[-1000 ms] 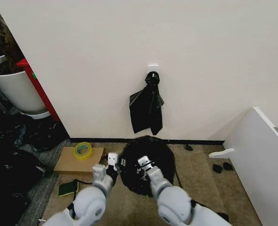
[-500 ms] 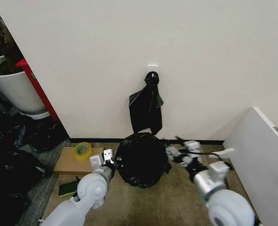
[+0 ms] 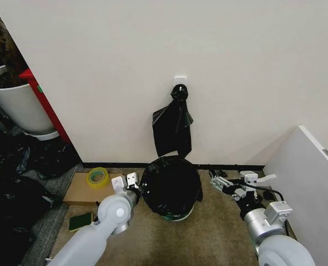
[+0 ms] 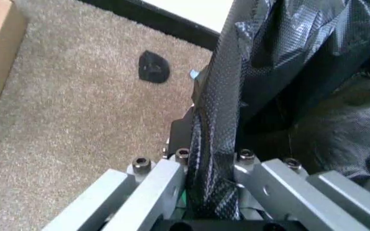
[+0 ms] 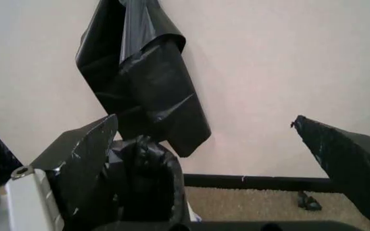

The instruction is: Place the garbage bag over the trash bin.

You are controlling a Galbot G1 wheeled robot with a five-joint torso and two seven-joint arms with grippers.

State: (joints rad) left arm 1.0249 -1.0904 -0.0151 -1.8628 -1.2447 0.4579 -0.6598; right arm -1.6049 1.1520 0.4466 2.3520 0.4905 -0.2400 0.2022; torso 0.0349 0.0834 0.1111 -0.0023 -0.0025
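Garbage bag (image 3: 171, 185) sits draped over the trash bin (image 3: 177, 216) on the floor against the wall, centre frame. Left claw (image 3: 126, 182) at the bag's 9 o'clock edge, clamped on a fold of black plastic. Right claw (image 3: 228, 185) at 3 o'clock, clear of the bag, fingers spread apart, holding nothing.

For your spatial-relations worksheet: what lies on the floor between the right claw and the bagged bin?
In the head view, just bare carpet separates the right claw from the bag covering the bin; the open claw stands clear of it.
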